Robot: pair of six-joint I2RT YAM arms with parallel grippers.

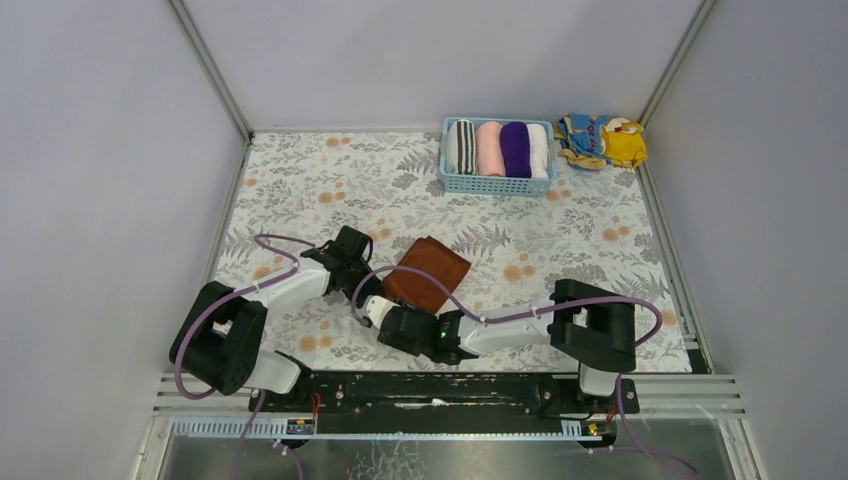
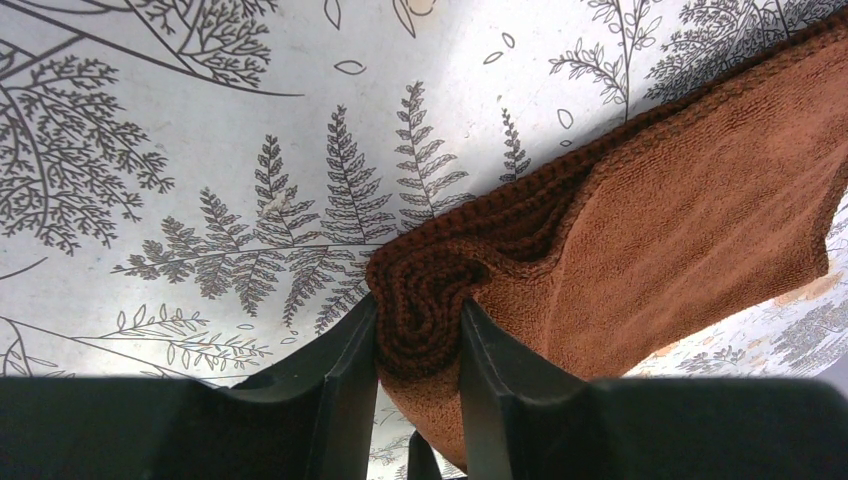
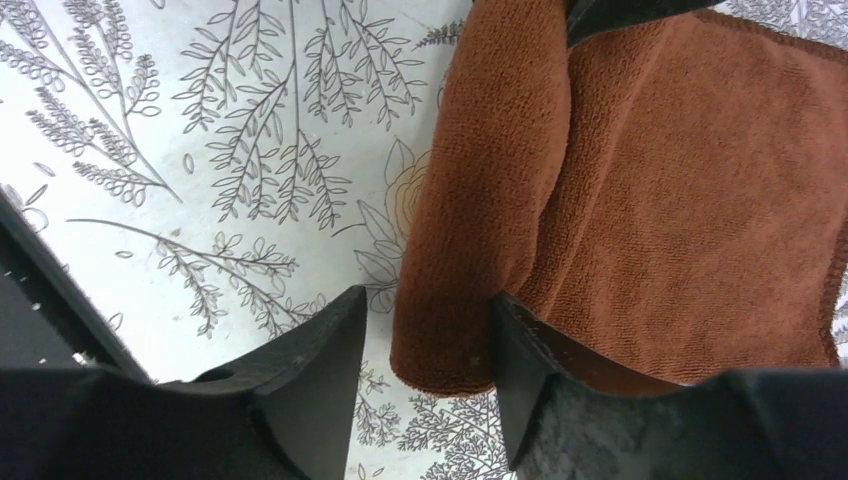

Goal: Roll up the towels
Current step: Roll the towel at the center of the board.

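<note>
the left gripper (image 2: 418,335) pinches a bunched corner of the rust-brown towel (image 2: 690,200); the right gripper (image 3: 428,330) straddles its folded edge, jaws part open, not squeezing.

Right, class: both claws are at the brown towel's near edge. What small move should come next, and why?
Probably close the right claw on the rolled edge of the rust-brown towel. The left claw pinches its end tightly, while the right one straddles the roll with a gap beside one finger.

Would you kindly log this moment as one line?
brown towel: partly rolled | left gripper: shut on it | right gripper: open around rolled edge
</note>
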